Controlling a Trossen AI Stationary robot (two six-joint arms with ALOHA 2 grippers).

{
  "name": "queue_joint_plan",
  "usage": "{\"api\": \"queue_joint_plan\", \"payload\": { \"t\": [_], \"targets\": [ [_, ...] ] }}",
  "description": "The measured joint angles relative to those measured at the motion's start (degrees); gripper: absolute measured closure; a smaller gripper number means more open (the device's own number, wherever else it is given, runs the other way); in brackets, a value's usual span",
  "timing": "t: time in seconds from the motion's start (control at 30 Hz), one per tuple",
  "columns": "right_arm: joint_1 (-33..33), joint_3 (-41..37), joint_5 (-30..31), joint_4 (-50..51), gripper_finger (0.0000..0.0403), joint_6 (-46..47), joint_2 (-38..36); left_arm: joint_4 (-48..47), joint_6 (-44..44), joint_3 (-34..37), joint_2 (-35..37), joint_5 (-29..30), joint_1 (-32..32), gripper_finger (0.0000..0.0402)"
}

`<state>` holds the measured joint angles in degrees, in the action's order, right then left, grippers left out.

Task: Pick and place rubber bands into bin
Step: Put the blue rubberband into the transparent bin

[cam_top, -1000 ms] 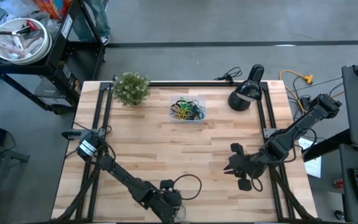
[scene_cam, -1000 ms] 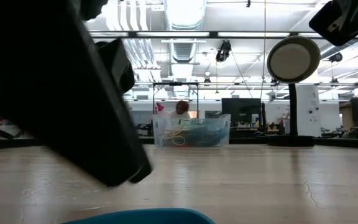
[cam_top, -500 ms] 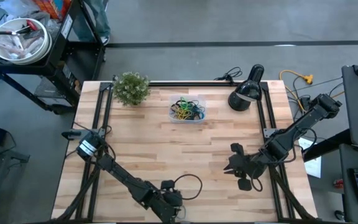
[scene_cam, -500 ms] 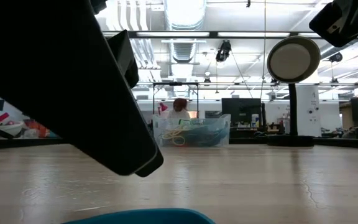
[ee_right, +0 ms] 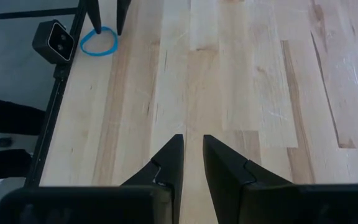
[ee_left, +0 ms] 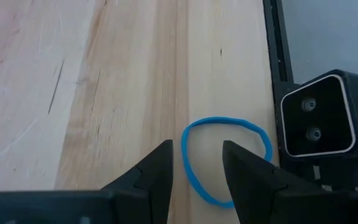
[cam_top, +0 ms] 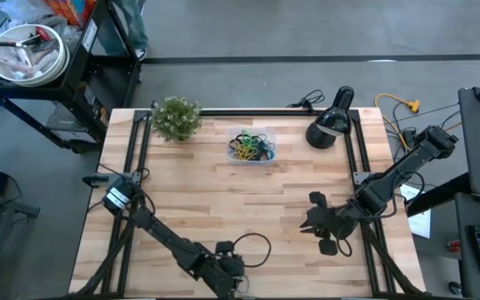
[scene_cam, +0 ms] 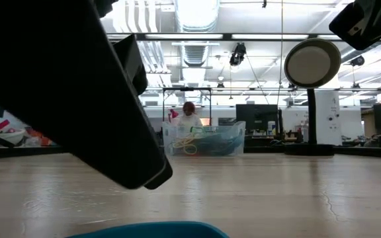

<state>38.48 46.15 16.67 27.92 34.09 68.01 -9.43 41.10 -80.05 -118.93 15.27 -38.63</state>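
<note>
One blue rubber band [ee_left: 225, 157] lies on the wooden table [cam_top: 223, 208].

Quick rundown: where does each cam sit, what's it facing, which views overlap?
High: overhead, straight down; both arms, bin.
Low: table height, level toward bin; an arm looms dark in front.
Left wrist: past open left claw, down at blue rubber band by a small camera.
Right wrist: past right claw, over the table.
Both wrist views share the band and camera.
</note>
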Motion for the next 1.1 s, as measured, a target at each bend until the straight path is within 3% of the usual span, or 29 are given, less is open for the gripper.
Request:
{"api": "queue_joint_plan", "payload": {
  "t": [1.1],
  "targets": [
    [0.00, 0.00, 0.00, -0.43, 0.0346, 2.43, 0.00, 1.79, -1.37, 0.94, -0.71, -0.20, -0.04, 0.0279]
  ]
}}
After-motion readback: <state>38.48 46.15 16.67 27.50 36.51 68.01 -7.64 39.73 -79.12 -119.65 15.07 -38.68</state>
